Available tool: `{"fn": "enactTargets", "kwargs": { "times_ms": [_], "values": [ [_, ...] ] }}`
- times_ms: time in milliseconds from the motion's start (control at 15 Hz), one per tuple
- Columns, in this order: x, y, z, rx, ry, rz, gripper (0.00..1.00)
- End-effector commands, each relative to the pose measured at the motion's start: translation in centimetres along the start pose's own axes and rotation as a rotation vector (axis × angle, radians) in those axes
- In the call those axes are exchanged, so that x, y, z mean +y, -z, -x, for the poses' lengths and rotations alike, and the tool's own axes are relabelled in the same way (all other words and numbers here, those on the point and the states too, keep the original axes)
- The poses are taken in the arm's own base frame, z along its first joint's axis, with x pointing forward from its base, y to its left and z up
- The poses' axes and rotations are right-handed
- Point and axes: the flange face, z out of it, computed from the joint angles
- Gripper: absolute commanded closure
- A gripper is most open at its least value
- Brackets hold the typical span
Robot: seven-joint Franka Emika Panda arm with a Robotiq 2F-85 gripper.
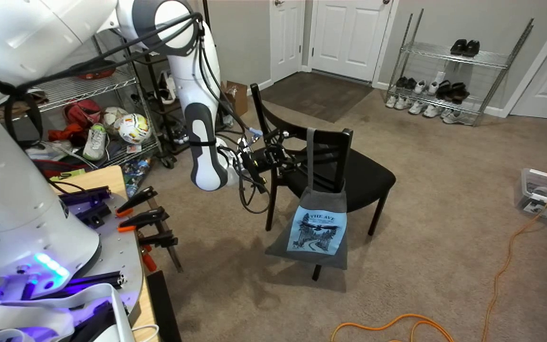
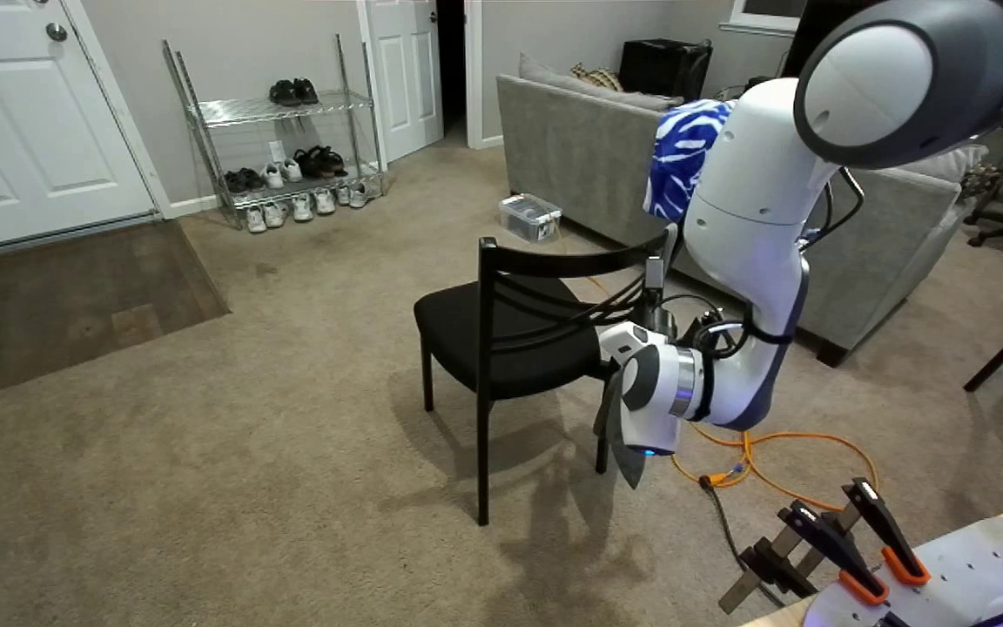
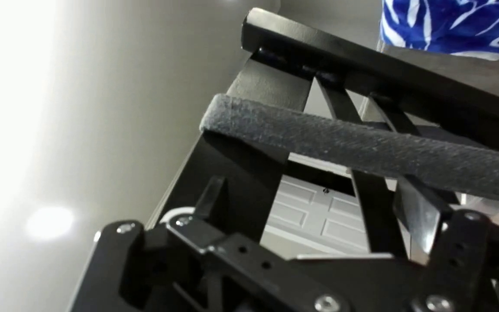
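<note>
While its fingers (image 3: 418,211) stand wide apart, the end effector (image 3: 312,195) (contact unclear) is near the gray strap (image 3: 362,145).

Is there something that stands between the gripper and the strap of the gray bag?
In the wrist view, nothing visible stands between the open gripper and the gray strap; the black chair back lies behind the strap.

bag (image 1: 320,232) on chair back (image 1: 330,138); gripper (image 3: 312,199) near strap (image 3: 362,145)
</note>
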Motion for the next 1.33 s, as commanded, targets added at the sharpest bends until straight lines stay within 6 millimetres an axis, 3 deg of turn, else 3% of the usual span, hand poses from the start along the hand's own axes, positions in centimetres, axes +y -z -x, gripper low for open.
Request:
{"fn": "enactTargets", "kwargs": {
  "times_ms": [0, 667, 933, 1267],
  "values": [
    [0.5, 0.2, -0.3, 0.062, -0.043, 0.13, 0.0],
    [1.8, -1.1, -3.1, -0.381, -0.13, -0.026, 0.0],
    [2.4, -1.9, -3.3, -0.446, -0.154, -0.001, 0.0],
    [2.2, -2.8, -2.4, -0.388, -0.189, 0.07, 0.0]
  ]
}}
